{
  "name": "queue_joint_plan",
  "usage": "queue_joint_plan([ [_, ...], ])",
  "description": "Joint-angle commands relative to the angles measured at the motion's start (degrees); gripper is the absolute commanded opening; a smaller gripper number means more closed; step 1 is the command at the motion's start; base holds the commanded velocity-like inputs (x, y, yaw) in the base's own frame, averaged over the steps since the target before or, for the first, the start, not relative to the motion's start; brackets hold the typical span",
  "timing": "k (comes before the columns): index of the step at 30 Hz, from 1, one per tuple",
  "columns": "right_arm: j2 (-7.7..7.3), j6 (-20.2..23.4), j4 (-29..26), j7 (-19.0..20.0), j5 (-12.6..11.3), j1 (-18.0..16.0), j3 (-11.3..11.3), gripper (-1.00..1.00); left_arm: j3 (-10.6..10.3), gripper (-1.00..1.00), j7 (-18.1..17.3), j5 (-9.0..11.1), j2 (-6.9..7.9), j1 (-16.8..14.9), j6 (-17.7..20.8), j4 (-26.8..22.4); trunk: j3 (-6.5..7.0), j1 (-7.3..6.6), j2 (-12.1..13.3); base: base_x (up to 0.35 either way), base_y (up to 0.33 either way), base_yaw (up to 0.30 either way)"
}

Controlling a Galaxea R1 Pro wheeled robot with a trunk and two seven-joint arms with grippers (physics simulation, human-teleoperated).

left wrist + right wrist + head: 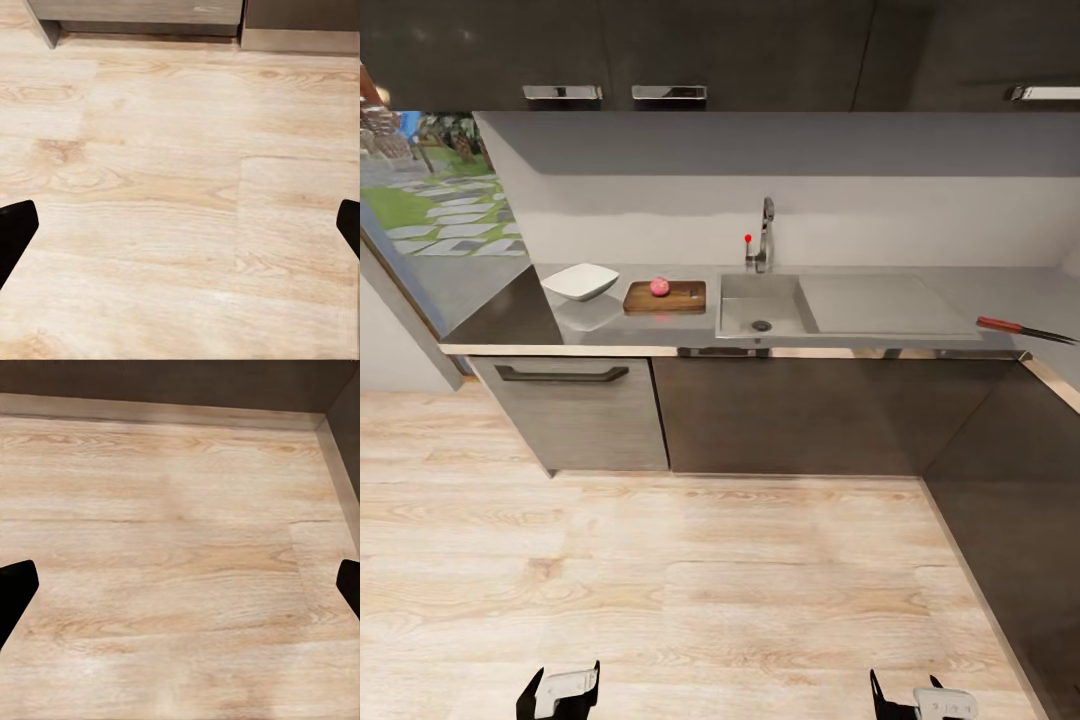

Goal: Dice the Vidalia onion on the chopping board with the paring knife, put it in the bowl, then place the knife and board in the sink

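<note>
The pink, round Vidalia onion (659, 287) rests on the dark wooden chopping board (682, 299), which lies on the grey countertop (1000, 295) just left of the sink (745, 312). The sink basin holds nothing but its drain. A white bowl (581, 281) stands left of the board. The red-handled paring knife (1020, 328) lies on the countertop at the far right, near its front edge. My left gripper (564, 691) (180, 225) and right gripper (908, 696) (180, 585) hang low over the wooden floor, far short of the counter. Both are open and hold nothing.
A chrome faucet (765, 235) rises behind the basin and a flat drainboard (880, 305) lies to its right. Dark cabinets (780, 415) run under the counter, which turns towards me at the right (1020, 480). Wall cupboards (660, 50) hang above. Wooden floor (710, 590) lies between me and the counter.
</note>
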Motion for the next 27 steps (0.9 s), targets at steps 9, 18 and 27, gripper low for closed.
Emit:
queue_joint_plan([
  [9, 0.08, -0.21, 0.11, -0.27, 0.38, -0.03, -0.44, 1.00, -0.49, 1.00, 0.33, 0.08, 0.02, -0.07, 0.51, 0.16, -0.04, 0.03, -0.04, 0.265, -0.101, 0.000],
  [18, 0.08, -0.21, 0.11, -2.32, 0.24, -0.02, -0.45, 1.00, -0.49, 1.00, 0.33, 0.08, 0.13, -0.07, 0.52, 0.19, 0.51, 0.03, -0.04, 0.137, -0.007, -0.091],
  [27, 0.08, -0.21, 0.11, -2.54, 0.23, 0.00, -0.43, 1.00, -0.49, 1.00, 0.33, 0.08, 0.27, -0.08, 0.53, 0.14, 1.24, 0.03, -0.04, 0.004, 0.111, -0.133],
])
